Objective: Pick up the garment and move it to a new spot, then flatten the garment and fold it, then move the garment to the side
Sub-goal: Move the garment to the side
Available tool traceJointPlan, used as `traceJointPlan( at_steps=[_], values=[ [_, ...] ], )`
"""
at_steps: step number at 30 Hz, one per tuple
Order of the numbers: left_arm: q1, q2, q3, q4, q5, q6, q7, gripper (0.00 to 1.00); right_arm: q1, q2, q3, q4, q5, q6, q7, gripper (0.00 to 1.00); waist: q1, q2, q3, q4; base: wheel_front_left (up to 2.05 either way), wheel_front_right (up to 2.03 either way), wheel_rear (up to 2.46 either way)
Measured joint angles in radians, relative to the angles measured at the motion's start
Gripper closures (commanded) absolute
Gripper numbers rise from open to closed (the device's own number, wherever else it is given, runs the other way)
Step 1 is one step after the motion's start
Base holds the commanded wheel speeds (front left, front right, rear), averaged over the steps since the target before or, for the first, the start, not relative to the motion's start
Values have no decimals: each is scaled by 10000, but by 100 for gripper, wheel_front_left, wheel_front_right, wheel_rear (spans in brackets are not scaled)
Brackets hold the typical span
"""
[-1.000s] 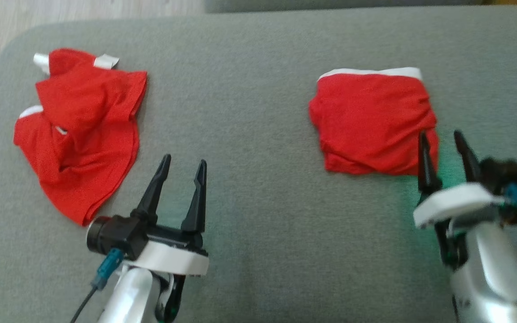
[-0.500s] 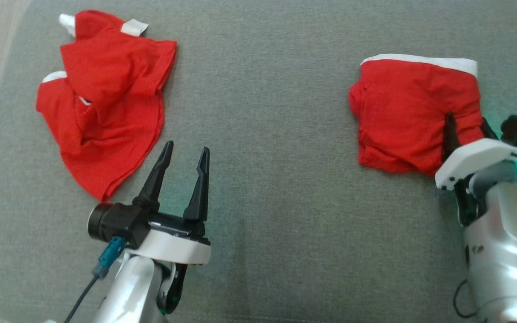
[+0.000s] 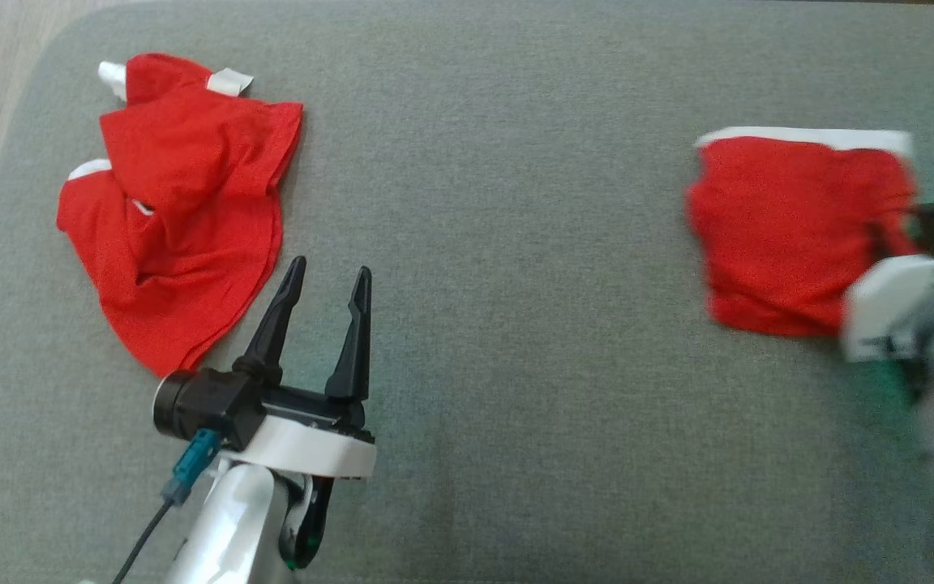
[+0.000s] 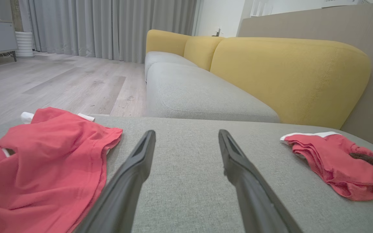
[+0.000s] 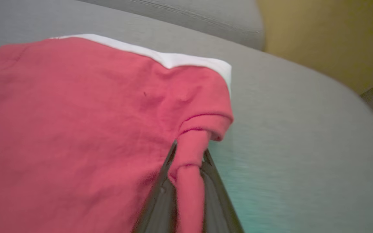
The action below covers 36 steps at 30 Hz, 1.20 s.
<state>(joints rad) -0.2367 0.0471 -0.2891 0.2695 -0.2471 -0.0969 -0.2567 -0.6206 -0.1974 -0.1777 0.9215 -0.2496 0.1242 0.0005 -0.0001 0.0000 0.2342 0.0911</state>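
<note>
The folded red shirt (image 3: 787, 235) lies flat near the right edge of the grey sofa seat (image 3: 516, 243), with its white band on the far side. The right tool (image 5: 189, 152) is clenched on a bunched bit of cloth at the shirt's right edge. The left tool (image 3: 331, 266) is released, its two fingers spread apart above bare seat near the front edge. A crumpled red shirt (image 3: 175, 219) sits near the far left corner, well apart from the folded one.
</note>
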Motion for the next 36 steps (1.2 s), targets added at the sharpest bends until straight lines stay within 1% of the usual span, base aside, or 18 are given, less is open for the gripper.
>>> traceJointPlan(
  at_steps=[6, 8, 10, 12, 14, 18, 26, 27, 28, 29, 32, 36],
  values=[
    [10, 0, -42, -111, -15, 6, 2, 0, -9, -2401, 639, 167, -410, 0, 86, 100, 0, 0, -1, -33, 0, 0, 0],
    [9, -2, -40, -125, -46, 4, 0, 0, -21, -2974, 721, 257, -403, 0, 86, 100, 1, 0, 69, 19, 0, 0, 0],
    [8, 0, -25, -142, -102, 4, 2, 0, -27, -3323, 809, 276, -332, 0, 82, 100, 0, 0, 143, 62, 0, 0, 0],
    [6, -2, -17, -146, -102, 4, 2, 0, -39, -3534, 861, 309, -155, 0, 73, 100, 1, 0, 228, 105, 0, 0, 0],
    [0, -2, -8, -140, -94, 13, 2, 0, -38, -3611, 940, 249, -69, 0, 73, 100, 1, 0, 307, 146, 0, 0, 0],
    [-4, 0, 61, -42, -73, 84, 2, 0, -37, -3850, 1072, -82, -29, 0, -104, 100, 1, 0, 427, 206, 0, 0, 0],
    [-24, -2, 132, 13, -71, 77, 0, 0, -23, -3891, 986, -314, 291, 0, -27, 100, 2, 0, 461, 245, 0, 0, 0],
    [-24, -2, 167, 21, -69, 77, 2, 0, -23, -3864, 926, -320, 301, 0, 58, 89, 2, 0, 443, 241, 0, 0, 0],
    [-25, -2, 209, 21, -69, 77, 0, 0, -18, -3814, 899, -339, 324, 0, 134, 46, 2, 0, 416, 230, 0, 0, 0],
    [-25, -2, 242, 23, -69, 77, 2, 0, -5, -3764, 828, -368, 403, 0, 174, 0, 0, 0, 384, 217, 0, 0, 0],
    [-23, -2, 272, 40, -71, 77, 2, 0, 5, -3605, 646, -692, 474, 0, 201, 0, 1, 0, 240, 161, 0, 0, 0],
    [4, -2, 276, 58, -71, 77, 2, 0, 20, -2961, 594, -1425, 476, 0, 71, 0, 1, 0, -76, 43, 0, 0, 0]
  ],
)
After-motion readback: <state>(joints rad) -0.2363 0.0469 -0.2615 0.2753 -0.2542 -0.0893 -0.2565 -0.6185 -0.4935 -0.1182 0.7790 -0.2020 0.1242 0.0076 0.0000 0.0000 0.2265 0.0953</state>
